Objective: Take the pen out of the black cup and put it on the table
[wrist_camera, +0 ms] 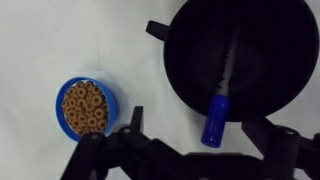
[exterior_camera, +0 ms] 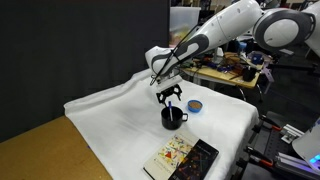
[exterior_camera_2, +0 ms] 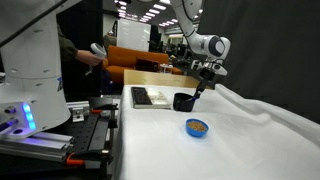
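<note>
Spread as wide as they go, the two fingers of my claw (wrist_camera: 197,128) have hold of nothing. I hang just above the black cup (wrist_camera: 185,60) without touching it, as both exterior views show (exterior_camera: 170,97) (exterior_camera_2: 203,80). Straight below me in the wrist view the pen (wrist_camera: 216,120) leans inside the cup. Its thick blue end lies against the rim nearest my fingers, and its thin pale end points down into the cup. The cup's handle juts out on the left in the wrist view. Just beside the cup, but apart from it, stands a small blue dish (wrist_camera: 85,107) of cereal rings. Farther off a book (exterior_camera: 180,158) lies flat near the edge of the table (exterior_camera: 105,105), whose white cloth is wrinkled.
</note>
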Controlling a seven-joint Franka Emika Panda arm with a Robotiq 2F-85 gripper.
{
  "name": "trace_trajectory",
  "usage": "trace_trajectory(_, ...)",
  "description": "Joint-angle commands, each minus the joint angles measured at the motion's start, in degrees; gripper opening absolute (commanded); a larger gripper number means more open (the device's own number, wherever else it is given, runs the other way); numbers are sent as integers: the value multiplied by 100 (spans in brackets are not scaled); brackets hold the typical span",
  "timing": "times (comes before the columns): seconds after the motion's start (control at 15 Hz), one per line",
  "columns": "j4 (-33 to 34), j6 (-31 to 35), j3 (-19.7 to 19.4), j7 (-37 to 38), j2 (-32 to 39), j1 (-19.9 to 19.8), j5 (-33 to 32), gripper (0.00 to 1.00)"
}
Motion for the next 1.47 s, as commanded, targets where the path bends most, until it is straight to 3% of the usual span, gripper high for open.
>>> trace_trajectory(0.0,31,-21,36,17,15,-20,-25,100)
trace_trajectory(0.6,36,13,27,48,38,-10,-32,100)
trace_trajectory(0.67,38,13,33,36,39,-15,-27,96)
trace_trajectory(0.73,38,21,40,26,37,-21,-18,74)
trace_trajectory(0.87,47,20,48,12,34,-29,-8,69)
trace_trajectory(1.4,114,-29,59,4,32,-36,9,14)
